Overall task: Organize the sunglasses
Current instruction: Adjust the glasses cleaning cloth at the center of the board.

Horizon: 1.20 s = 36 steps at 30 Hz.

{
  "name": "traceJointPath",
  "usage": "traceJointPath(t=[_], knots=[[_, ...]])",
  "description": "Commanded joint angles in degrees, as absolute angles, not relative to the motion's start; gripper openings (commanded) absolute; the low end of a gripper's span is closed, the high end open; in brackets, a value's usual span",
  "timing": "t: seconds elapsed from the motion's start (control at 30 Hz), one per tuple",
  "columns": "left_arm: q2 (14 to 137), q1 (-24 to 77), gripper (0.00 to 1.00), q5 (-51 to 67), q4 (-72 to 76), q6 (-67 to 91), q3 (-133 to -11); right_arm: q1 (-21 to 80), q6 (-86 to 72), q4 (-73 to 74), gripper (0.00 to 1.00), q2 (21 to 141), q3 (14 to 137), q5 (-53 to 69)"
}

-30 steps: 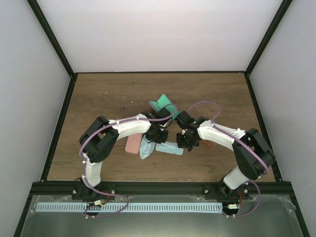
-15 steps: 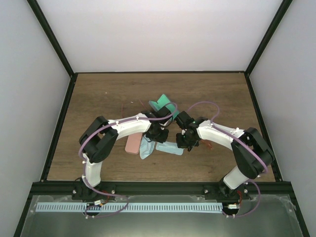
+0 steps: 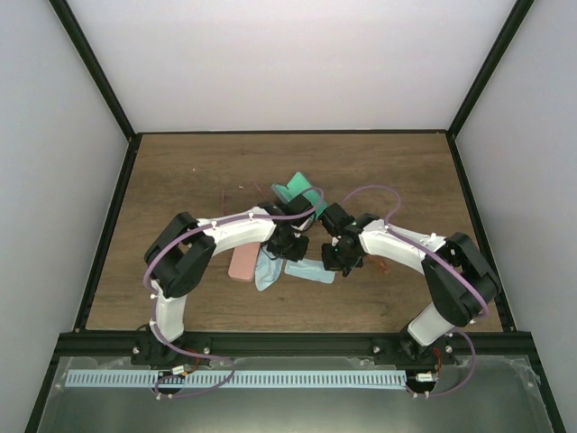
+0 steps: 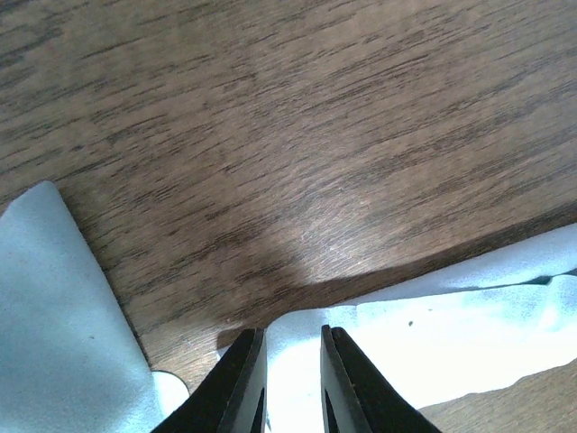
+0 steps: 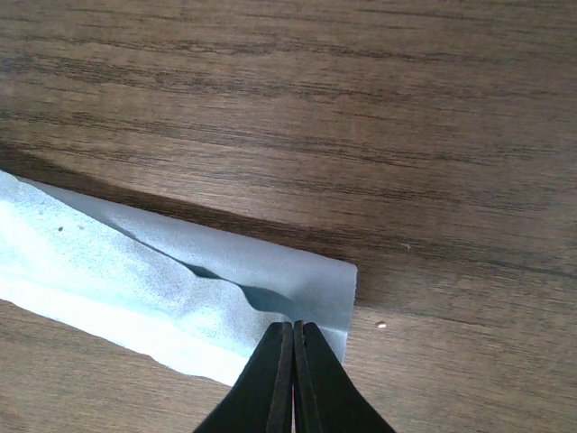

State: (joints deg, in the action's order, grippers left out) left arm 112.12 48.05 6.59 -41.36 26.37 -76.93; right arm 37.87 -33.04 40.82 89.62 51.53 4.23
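Note:
Thin reddish sunglasses [image 3: 240, 192] lie on the table behind the left arm. A reddish bit of a second pair [image 3: 382, 264] shows beside the right forearm. Neither pair appears in the wrist views. My left gripper [image 3: 290, 245] [image 4: 293, 332] hangs low over a light blue cloth [image 4: 433, 343], its jaws a narrow gap apart with nothing pinched between them. My right gripper [image 3: 338, 262] [image 5: 294, 323] is shut on the end of the same folded strip of light blue cloth [image 5: 135, 280] [image 3: 309, 271], with a raised fold running up to its tips.
A pink oblong case [image 3: 242, 263] lies left of the grippers, beside a second light blue cloth [image 3: 267, 272] [image 4: 45, 316]. An open teal case [image 3: 297, 191] stands just behind the left wrist. Dark frame rails border the wooden table [image 3: 180, 171].
The left jaws, shut a second ago, now stand slightly apart over the cloth. Both arms have barely moved; the right gripper stays shut.

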Motion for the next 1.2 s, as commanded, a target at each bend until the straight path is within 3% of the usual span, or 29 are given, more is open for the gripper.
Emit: traceJointPath(t=[0.0,0.4,1.03,1.1,1.17], knots=[[111.8,48.3,0.19,7.4,-40.8,25.5,-77.7,38.5,-32.9,40.8,0.01,90.0,53.0,3.6],[112.1,48.3,0.04,8.1,-40.4,25.4,-77.3,38.5,-33.2,40.9,0.01,89.6,52.5,3.5],[110.9,47.5,0.05,5.9,-40.0,25.6,-77.4,38.5,-32.9,40.8,0.01,89.9,52.5,3.6],[111.2,47.5,0.14,6.1,-40.0,25.6,-77.3,38.5,-32.7,40.8,0.01,89.8,52.5,3.5],[111.2,47.4,0.17,6.8,-39.7,25.3,-76.9,38.5,-32.6,40.9,0.01,90.0,52.6,3.4]])
